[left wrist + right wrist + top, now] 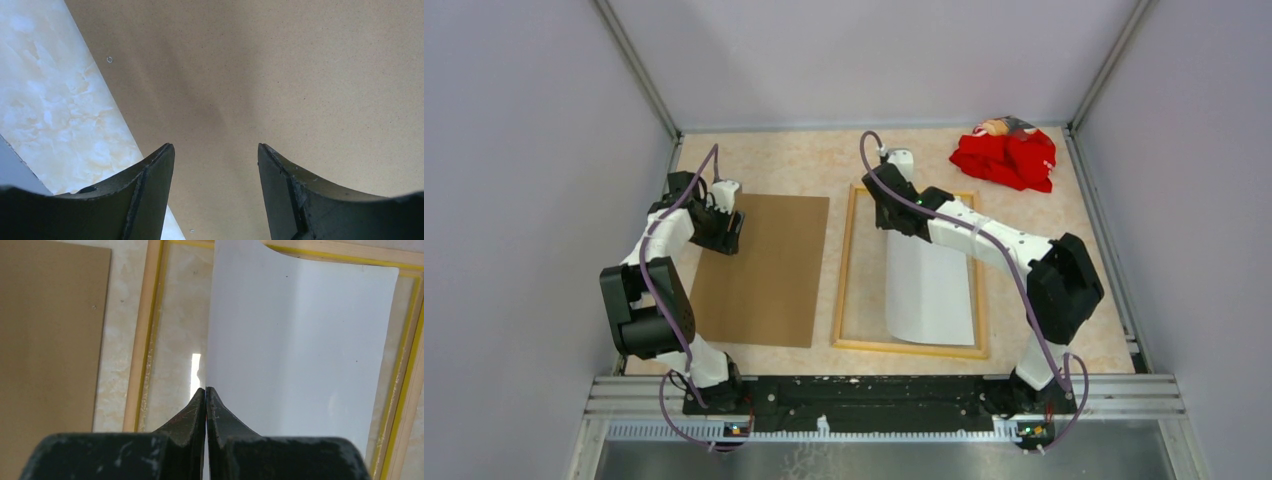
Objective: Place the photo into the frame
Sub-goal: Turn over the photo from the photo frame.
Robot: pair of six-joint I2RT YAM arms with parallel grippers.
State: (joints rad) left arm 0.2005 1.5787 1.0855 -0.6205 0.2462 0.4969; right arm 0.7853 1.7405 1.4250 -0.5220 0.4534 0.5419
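Right gripper (894,222) is pinching the 9 o'clock edge of the photo (932,295) in the top view. The print is lying white side up inside the frame (842,270), hugging its 3 o'clock side. The brown board (764,270) is sitting at the frame's 9 o'clock, and the left gripper (732,232) is hanging over that board's 9 o'clock edge. A red cloth (1006,158) is bunching up at the table's (814,160) 1 o'clock corner.

Left wrist view: fingers are spreading wide, gripping nothing, with plain board below. They're not touching it.

Right wrist view: fingers are squeezing together on the paper's edge, and the sheet is curling up toward them.
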